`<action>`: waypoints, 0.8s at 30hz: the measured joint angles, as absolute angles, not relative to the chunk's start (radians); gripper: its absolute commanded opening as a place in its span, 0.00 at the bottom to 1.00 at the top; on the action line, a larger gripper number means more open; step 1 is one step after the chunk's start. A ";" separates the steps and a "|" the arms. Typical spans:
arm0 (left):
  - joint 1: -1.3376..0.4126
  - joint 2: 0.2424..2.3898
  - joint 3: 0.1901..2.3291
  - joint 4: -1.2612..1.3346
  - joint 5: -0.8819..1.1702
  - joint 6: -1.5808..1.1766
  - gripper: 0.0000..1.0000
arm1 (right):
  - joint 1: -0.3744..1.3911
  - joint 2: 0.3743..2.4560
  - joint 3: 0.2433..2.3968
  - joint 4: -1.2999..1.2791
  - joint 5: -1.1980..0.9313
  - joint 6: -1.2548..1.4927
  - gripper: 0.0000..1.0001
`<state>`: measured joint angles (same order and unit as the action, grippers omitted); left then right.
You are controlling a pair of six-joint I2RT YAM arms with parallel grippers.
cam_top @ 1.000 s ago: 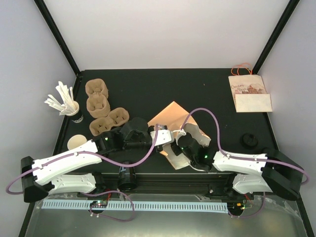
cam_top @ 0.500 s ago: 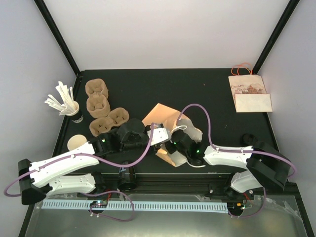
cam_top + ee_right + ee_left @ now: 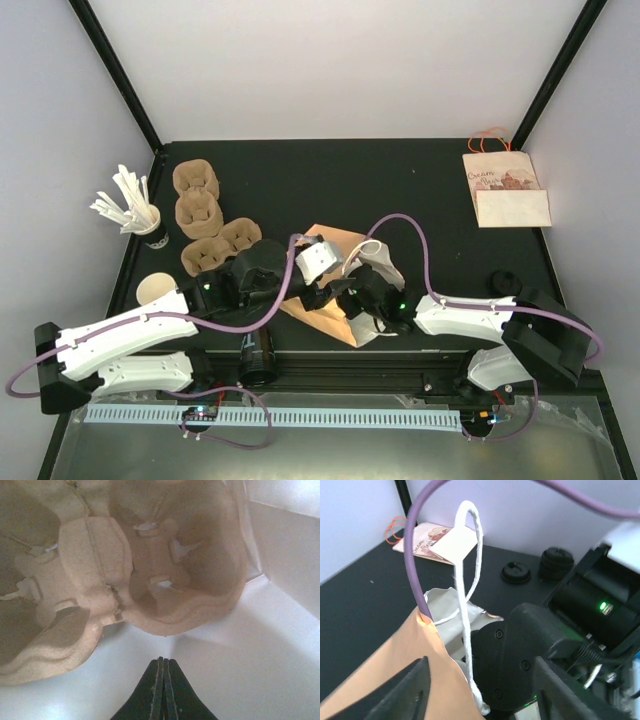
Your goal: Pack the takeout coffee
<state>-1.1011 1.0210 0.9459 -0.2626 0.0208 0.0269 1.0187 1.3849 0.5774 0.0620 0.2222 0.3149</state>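
A brown paper bag point(image 3: 322, 298) lies on its side at the table's near middle, its mouth towards the right arm. In the left wrist view my left gripper point(image 3: 480, 692) is open. The bag's brown wall point(image 3: 395, 665) and white string handle point(image 3: 466, 580) stand between its fingers, untouched as far as I can see. My right gripper point(image 3: 162, 664) is shut on nothing inside the bag's white interior. Just beyond its tips lies a pulp cup carrier point(image 3: 125, 565). From above, the right wrist point(image 3: 368, 297) shows at the bag's mouth.
More pulp carriers point(image 3: 200, 215) lie at the left, beside them a cup of white stirrers point(image 3: 140, 218). A tan cup point(image 3: 155, 290) sits by the left arm and a black cup point(image 3: 258, 362) at the front edge. Black lids point(image 3: 503, 285) and a printed bag point(image 3: 505, 190) are at the right.
My left gripper has opened and let go of the bag's rim. The right gripper has pushed deeper into the bag and shut. The bag has slid left and lies flatter.
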 measured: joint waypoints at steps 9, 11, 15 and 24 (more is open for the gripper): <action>-0.892 0.892 0.975 -0.347 -0.003 -0.150 0.90 | 1.021 1.385 0.579 0.059 0.194 0.328 0.01; -0.777 0.882 0.991 -0.382 -0.001 -0.202 0.86 | 1.021 1.385 0.585 0.057 0.191 0.328 0.01; -0.544 0.982 1.042 -0.473 0.074 -0.294 0.48 | 1.022 1.385 0.599 0.043 0.179 0.327 0.01; -0.268 1.543 1.065 -0.581 0.383 -0.371 0.02 | 1.055 1.394 0.636 0.018 0.172 0.320 0.01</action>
<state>-0.2676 1.5433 1.0653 -0.5812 0.3828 -0.3710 1.0546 1.3945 0.6365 0.0181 0.1722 0.3199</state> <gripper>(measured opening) 0.038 0.017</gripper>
